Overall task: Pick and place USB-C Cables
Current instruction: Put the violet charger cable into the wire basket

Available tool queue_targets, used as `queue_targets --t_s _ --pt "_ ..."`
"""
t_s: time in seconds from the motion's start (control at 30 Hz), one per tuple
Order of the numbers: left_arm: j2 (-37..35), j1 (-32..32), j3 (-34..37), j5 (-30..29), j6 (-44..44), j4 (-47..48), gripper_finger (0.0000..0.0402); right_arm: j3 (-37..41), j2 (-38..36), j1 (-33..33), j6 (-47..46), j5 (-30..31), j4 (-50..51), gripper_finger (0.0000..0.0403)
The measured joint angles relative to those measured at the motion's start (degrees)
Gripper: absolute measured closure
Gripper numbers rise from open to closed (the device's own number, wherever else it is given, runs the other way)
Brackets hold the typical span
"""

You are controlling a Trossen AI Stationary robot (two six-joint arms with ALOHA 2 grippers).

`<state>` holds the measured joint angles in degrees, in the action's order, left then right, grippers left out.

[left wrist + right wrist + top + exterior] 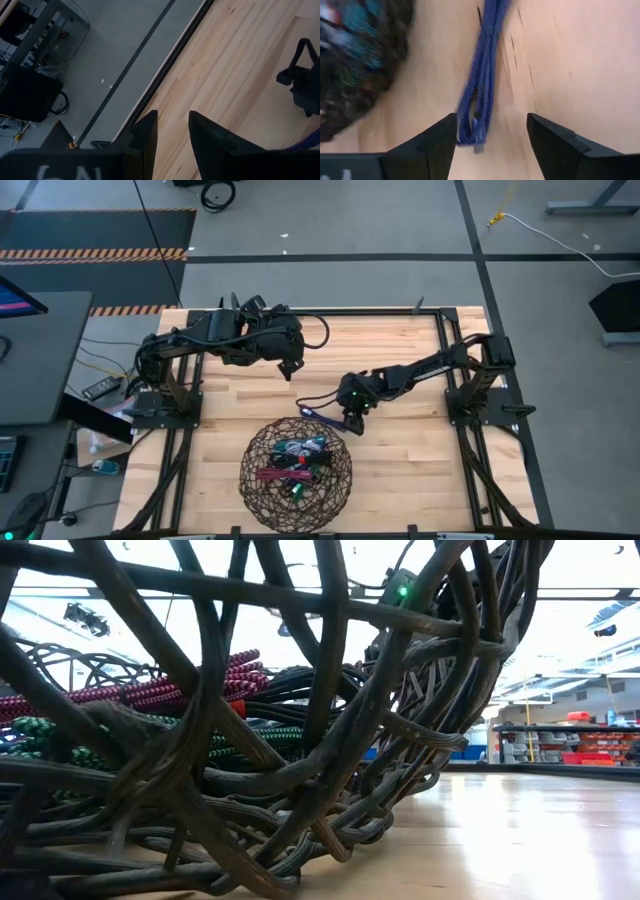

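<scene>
A blue-purple USB-C cable (481,85) lies in a long loop on the wooden table, just beyond the far rim of the round dark woven basket (250,455). My right gripper (491,124) stands open low over the cable's near end, one finger on each side. The same cable (318,414) shows between the basket and the gripper (350,423) from above. Several cable bundles (298,460) lie inside the basket, among them a maroon one (150,690) and a teal one (60,735). My left gripper (290,370) hangs open, high over the far-left part of the table, holding nothing. My right gripper comes at the cable slanting down from the table's right, its fingers straddling the loop's end (475,142). The cable lies flat on the table, close beside one finger (442,135). I cannot tell whether that finger touches it.
The basket (330,740) takes up the near middle of the table and fills most of the low view. Bare wood lies to its right (520,840) and across the table's far part (235,65). Black frame rails (440,330) run along the table's sides.
</scene>
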<state>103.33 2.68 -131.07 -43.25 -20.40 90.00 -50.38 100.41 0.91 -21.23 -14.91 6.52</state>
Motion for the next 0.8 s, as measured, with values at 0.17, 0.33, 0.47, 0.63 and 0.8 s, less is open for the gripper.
queue_targets --t_s 0.17,0.33,0.47,0.63,0.8 --pt "0.00 0.00 0.00 0.00 0.00 0.02 0.0283 -0.26 3.15 -0.61 -1.15 -1.85 -1.44 0.0154" --pt "0.00 -0.08 0.00 0.00 0.02 -0.03 0.0283 -0.19 2.89 -0.36 0.60 -2.55 -1.82 0.0155" --pt "0.00 -0.59 0.00 0.00 0.07 -0.06 0.0283 -0.12 2.95 -0.17 0.42 -2.65 -2.12 0.0160" --pt "0.00 -1.32 0.00 0.00 0.07 -0.07 0.0283 -0.12 3.20 -0.20 0.49 -2.02 -2.15 0.0208" --pt "0.00 -2.04 0.00 0.00 0.09 -0.07 0.0283 -0.08 3.31 -0.16 0.81 -0.24 -2.10 0.0303"
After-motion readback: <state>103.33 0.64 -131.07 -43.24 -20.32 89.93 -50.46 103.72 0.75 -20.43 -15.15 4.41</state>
